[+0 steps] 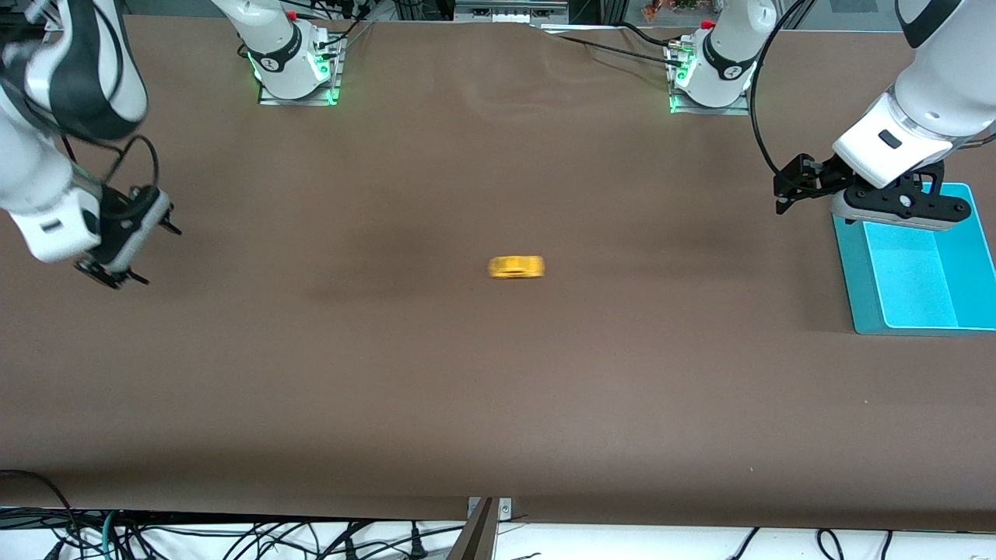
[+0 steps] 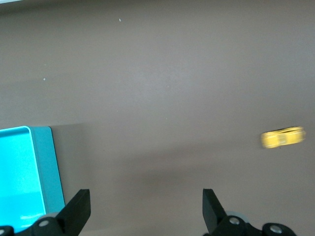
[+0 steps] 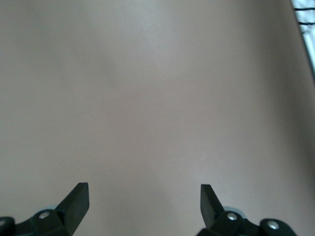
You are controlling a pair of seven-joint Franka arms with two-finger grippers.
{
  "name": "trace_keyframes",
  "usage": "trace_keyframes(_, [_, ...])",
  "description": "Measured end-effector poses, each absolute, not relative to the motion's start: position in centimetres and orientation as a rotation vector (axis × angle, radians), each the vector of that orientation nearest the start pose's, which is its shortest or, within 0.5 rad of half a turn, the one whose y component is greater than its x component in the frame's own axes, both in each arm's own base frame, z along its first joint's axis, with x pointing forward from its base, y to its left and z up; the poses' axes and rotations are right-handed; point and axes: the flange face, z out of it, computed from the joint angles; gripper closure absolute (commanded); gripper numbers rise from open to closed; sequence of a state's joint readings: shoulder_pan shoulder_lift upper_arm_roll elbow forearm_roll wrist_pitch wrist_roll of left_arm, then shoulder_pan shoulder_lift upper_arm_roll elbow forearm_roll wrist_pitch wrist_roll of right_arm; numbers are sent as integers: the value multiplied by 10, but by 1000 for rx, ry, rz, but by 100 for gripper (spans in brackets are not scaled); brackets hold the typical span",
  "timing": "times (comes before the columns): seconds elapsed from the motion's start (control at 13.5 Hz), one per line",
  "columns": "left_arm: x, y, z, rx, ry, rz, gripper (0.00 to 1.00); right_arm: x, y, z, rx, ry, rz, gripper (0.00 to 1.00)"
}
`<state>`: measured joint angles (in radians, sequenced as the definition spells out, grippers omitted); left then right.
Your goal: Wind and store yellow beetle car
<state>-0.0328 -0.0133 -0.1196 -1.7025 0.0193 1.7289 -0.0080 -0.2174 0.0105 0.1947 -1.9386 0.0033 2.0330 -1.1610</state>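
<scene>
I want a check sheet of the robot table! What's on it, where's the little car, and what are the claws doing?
Surface: brown table, bare apart from the items below.
Job's things: yellow car on the table near the middle, blurred, held by no gripper; teal bin at the left arm's end, nothing seen inside.
Clutter: nothing seen.
Grippers: left gripper open, over the table beside the bin's edge; right gripper open, over bare table at the right arm's end.
Cables: black cables by the arm bases; a tangle below the table's near edge.
Surroundings: arm bases with green lights.
</scene>
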Motion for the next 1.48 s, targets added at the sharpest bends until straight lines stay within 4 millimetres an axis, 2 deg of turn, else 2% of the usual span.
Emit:
trace_keyframes(0.22, [555,-84,583,-3115,229,-64,0,550,-2,524,-2882,-1357,-118,0])
trace_keyframes(0.52, [555,-84,583,-3115,229,-63,0,537,8,546,-3065,-803,-73,0])
trace_keyframes(0.74, [555,-83,583,-3115,228,-63,0,529,18,558,-3089,-489,-46,0])
trace_keyframes(1.04, [555,-83,582,-3115,227,-55,0,520,24,574,-3072,-252,-11,0])
trace_keyframes(1.26, [557,-75,572,-3115,205,11,0,517,24,580,-3076,-207,-7,0])
trace_keyframes(1.48, [558,-64,550,-3111,178,148,0,517,23,580,-3079,-204,-4,0])
